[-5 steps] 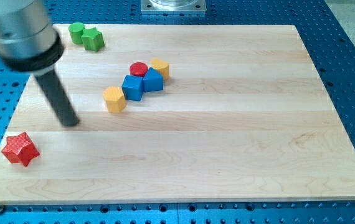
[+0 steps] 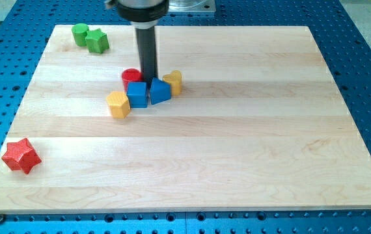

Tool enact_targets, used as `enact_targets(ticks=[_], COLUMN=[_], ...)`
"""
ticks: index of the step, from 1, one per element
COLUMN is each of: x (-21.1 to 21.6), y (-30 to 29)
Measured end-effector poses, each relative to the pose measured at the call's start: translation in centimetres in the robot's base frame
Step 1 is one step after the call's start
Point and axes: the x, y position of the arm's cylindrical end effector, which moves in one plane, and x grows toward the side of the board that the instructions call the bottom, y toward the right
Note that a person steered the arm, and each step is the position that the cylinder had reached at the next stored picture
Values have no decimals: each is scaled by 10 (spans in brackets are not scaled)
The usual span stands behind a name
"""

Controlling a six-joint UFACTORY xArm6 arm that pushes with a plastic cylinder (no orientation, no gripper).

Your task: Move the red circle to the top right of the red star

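Note:
The red circle (image 2: 130, 76) lies left of centre in the upper half of the board. My tip (image 2: 149, 80) stands right against its right side, between it and the yellow block (image 2: 173, 82), just above the two blue blocks. The red star (image 2: 21, 156) lies far off at the board's lower left edge. The rod rises straight up from the tip to the view's top.
A blue cube (image 2: 137, 95) and a blue triangular block (image 2: 159, 91) sit just below the tip. A yellow hexagon-like block (image 2: 118, 104) lies left of them. A green circle (image 2: 79, 32) and a green star (image 2: 97, 41) lie at the top left corner.
My tip has moved from the board's left to the cluster, right of the red circle. The red circle has shifted left; the blue and yellow blocks have shifted slightly.

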Motion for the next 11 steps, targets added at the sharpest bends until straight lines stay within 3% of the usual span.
enact_targets(ticks=[2,3,4,6,8,9,11], x=[8,82,110,47,63,85,88], y=[-86,-98,-97,-92,-136,-125,-120])
